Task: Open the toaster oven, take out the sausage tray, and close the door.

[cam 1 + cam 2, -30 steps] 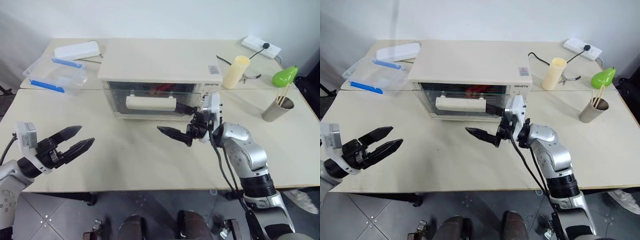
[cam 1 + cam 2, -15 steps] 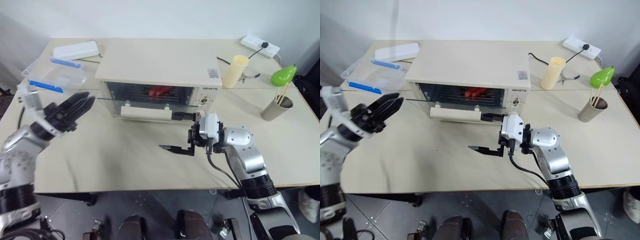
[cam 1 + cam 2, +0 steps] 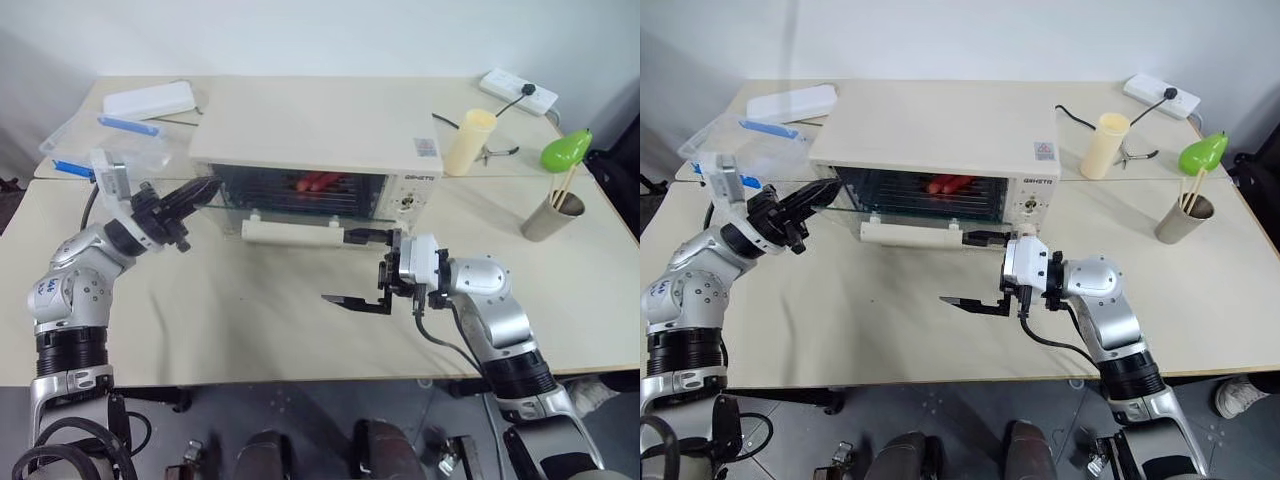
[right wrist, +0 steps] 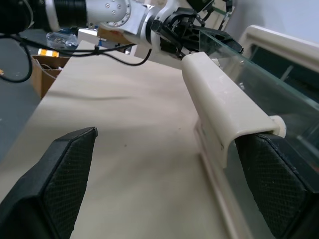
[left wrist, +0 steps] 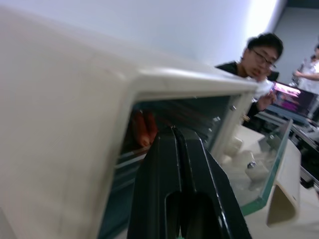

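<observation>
Left eye view: the door (image 3: 290,212) hangs partly open on the toaster oven (image 3: 315,150). Sausages glow red behind the glass; the sausage tray beneath is hard to make out. Left gripper (image 3: 200,190) pressed together at the oven's left front corner; right gripper (image 3: 352,268) spread wide before the handle (image 3: 292,232).

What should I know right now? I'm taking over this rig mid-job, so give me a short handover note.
Left claw: shut, empty, at the left end of the oven's opening, by the door's left edge.
Right claw: wide open, empty; one finger by the right end of the door handle, the other out over the table.
Door: folded partway down.
Tray: I can't make it out; two red sausages lie inside the oven.
Done: door partly opened.
Left: finish opening the door, take out the tray, close the door.
</observation>
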### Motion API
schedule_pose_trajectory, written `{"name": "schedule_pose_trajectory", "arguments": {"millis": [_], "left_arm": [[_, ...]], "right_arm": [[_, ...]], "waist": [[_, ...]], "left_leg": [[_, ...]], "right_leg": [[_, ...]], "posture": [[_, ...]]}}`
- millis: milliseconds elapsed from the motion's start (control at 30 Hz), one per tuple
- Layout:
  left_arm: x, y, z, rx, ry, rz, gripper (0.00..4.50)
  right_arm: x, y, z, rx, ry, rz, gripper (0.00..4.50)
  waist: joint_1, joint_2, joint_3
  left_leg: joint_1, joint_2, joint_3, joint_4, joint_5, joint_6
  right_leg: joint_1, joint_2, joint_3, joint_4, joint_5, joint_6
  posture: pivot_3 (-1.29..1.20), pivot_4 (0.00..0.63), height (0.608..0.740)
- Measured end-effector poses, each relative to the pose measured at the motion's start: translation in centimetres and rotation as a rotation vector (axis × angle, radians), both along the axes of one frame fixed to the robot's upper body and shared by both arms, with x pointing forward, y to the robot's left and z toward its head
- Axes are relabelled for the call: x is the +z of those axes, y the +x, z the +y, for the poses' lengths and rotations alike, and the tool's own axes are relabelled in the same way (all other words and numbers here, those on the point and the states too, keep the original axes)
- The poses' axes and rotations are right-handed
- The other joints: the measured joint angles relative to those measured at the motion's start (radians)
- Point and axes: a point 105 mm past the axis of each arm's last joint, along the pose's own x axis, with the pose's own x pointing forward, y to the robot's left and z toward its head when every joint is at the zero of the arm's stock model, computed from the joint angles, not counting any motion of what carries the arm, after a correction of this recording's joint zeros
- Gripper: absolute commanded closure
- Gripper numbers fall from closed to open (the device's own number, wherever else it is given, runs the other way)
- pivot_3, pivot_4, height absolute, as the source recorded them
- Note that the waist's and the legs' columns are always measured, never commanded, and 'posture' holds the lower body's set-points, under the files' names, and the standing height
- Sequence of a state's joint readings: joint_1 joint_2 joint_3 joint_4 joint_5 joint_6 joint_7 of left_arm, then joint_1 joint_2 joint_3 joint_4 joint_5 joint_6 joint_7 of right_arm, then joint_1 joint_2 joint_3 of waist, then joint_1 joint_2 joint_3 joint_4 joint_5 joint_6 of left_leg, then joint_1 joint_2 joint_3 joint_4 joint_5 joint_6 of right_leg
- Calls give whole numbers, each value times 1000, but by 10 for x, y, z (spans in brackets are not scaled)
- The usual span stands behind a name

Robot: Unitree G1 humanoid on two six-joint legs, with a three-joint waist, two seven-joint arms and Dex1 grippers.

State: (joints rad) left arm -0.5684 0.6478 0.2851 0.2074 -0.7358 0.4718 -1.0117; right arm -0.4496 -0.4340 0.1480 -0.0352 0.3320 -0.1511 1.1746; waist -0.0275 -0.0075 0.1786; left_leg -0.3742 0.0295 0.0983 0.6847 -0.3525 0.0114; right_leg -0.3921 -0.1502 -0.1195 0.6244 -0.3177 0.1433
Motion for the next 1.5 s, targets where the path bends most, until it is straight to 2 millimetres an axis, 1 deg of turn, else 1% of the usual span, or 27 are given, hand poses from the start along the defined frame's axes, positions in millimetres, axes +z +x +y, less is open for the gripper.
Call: {"name": "schedule_pose_trajectory", "arguments": {"millis": [33,133,233,267,300,367,433,500,567,600,633,667,700,733,767,800,833,900,967,1033,1067,1133,1200,1233,1300,1400,1500], "left_arm": [[-5,-3,-3,-22,16,15,4478],[-25,-9,-12,-68,61,71,4478],[-44,-15,-21,-103,111,116,4478],[-53,-17,-25,-115,129,135,4478],[-60,-19,-25,-113,137,149,4478],[-74,-21,-26,-102,164,175,4478],[-83,-22,-27,-86,193,173,4478],[-87,-22,-26,-60,208,152,4478],[-91,-23,-27,-36,206,129,4478],[-93,-23,-28,-26,199,118,4478],[-94,-24,-28,-20,199,109,4478],[-95,-26,-29,-14,204,96,4478],[-95,-26,-32,-18,206,91,4478],[-98,-28,-31,-15,206,95,4111],[-101,-29,-30,-7,208,106,3961],[-103,-29,-30,-3,210,110,3642],[-103,-29,-28,10,213,102,3397],[-103,-29,-28,19,219,84,2778],[-103,-30,-26,30,227,69,2252],[-104,-31,-24,50,233,49,1728],[-105,-32,-21,68,222,35,1424],[-106,-37,-18,93,198,21,838],[-106,-42,-15,120,178,6,299],[-105,-44,-12,137,173,4,13],[-100,-49,-5,176,156,-7,13],[-88,-60,2,203,128,-26,13],[-85,-69,8,214,134,-1,0]], "right_arm": [[-7,-3,-6,-17,-17,17,0],[-31,-9,-37,-119,-78,96,0],[-52,-23,-76,-249,-142,161,0],[-60,-31,-97,-316,-178,192,0],[-66,-38,-111,-365,-205,217,0],[-67,-45,-130,-435,-234,234,0],[-56,-45,-132,-460,-225,199,0],[-40,-39,-125,-466,-208,146,0],[-20,-24,-111,-472,-176,71,0],[-6,-14,-98,-486,-142,19,0],[1,-8,-89,-498,-126,-6,0],[9,2,-73,-521,-105,-37,0],[12,6,-63,-527,-99,-44,0],[13,11,-49,-524,-100,-45,0],[15,15,-32,-503,-90,-54,0],[17,15,-19,-477,-82,-63,0],[18,19,1,-449,-76,-78,0],[18,26,20,-443,-82,-101,0],[14,34,24,-465,-104,-120,0],[10,49,27,-518,-140,-171,0],[8,63,30,-565,-188,-244,0],[9,83,33,-635,-264,-364,0],[11,100,31,-711,-313,-462,0],[12,105,31,-736,-321,-491,0],[12,112,35,-770,-335,-533,0],[8,115,43,-774,-333,-537,0],[5,116,49,-777,-332,-540,583]], "waist": [[3,0,0],[23,-1,0],[39,-1,0],[45,-1,0],[49,-1,0],[47,-1,1],[39,-1,1],[36,-1,1],[33,-1,1],[30,-1,0],[31,-1,0],[32,-1,0],[38,-1,0],[41,-1,0],[38,-1,0],[37,-1,0],[34,-1,0],[31,-1,0],[30,-1,0],[22,-1,0],[17,-1,0],[0,-1,0],[-4,-1,0],[-7,-1,0],[-11,-1,0],[-21,-1,0],[-26,-1,0]], "left_leg": [[0,-1,-2,1,0,0],[0,-1,-2,2,-1,1],[-1,-1,-1,4,-1,1],[-2,-1,0,5,-1,1],[-1,0,1,5,-1,1],[-1,1,4,7,0,1],[2,1,8,7,1,2],[5,2,8,8,1,2],[5,2,8,8,1,2],[4,2,7,9,1,2],[3,2,6,8,1,2],[2,2,6,9,0,1],[0,2,5,9,0,1],[-1,2,4,9,0,1],[-1,2,5,9,0,1],[-2,1,5,9,0,1],[-2,1,4,9,0,1],[-2,1,4,9,0,1],[-2,1,4,9,-1,1],[-2,1,4,10,0,1],[-2,2,5,10,0,1],[-2,2,4,10,0,1],[-2,3,4,9,0,0],[-2,3,3,8,0,0],[-2,3,3,7,0,0],[-2,3,1,5,0,0],[-2,3,-1,5,0,0]], "right_leg": [[1,0,0,0,0,0],[2,-1,0,0,0,1],[2,0,0,-2,0,1],[3,0,1,-3,0,1],[3,0,2,-4,0,1],[3,1,3,-4,0,0],[4,1,7,-4,0,-1],[6,1,7,-4,0,-2],[6,0,8,-3,0,-2],[5,0,8,-2,0,-2],[4,0,8,-1,0,-2],[1,-1,8,2,0,-2],[0,-1,7,2,0,-2],[0,0,6,2,0,-2],[-1,0,5,2,0,-2],[-2,0,5,2,0,-2],[-1,0,3,2,0,-2],[-1,0,2,2,0,-2],[0,-1,2,2,0,-2],[0,-1,2,1,0,-2],[0,0,2,2,0,-2],[-1,0,2,2,0,-2],[-1,0,2,3,0,-2],[-2,0,1,3,0,-2],[-2,0,1,3,0,-2],[-1,-1,1,3,0,-2],[-1,-1,1,3,0,-2]], "posture": [[0,150,740],[0,150,740],[0,150,740],[0,150,740],[0,150,740],[0,150,740],[0,150,740],[0,150,740],[0,150,740],[0,150,740],[0,150,740],[0,150,740],[0,150,740],[0,150,740],[0,150,740],[0,150,740],[0,150,740],[0,150,740],[0,150,740],[0,150,740],[0,150,740],[0,150,740],[0,150,740],[0,150,740],[0,150,740],[0,150,740],[0,150,740]]}}
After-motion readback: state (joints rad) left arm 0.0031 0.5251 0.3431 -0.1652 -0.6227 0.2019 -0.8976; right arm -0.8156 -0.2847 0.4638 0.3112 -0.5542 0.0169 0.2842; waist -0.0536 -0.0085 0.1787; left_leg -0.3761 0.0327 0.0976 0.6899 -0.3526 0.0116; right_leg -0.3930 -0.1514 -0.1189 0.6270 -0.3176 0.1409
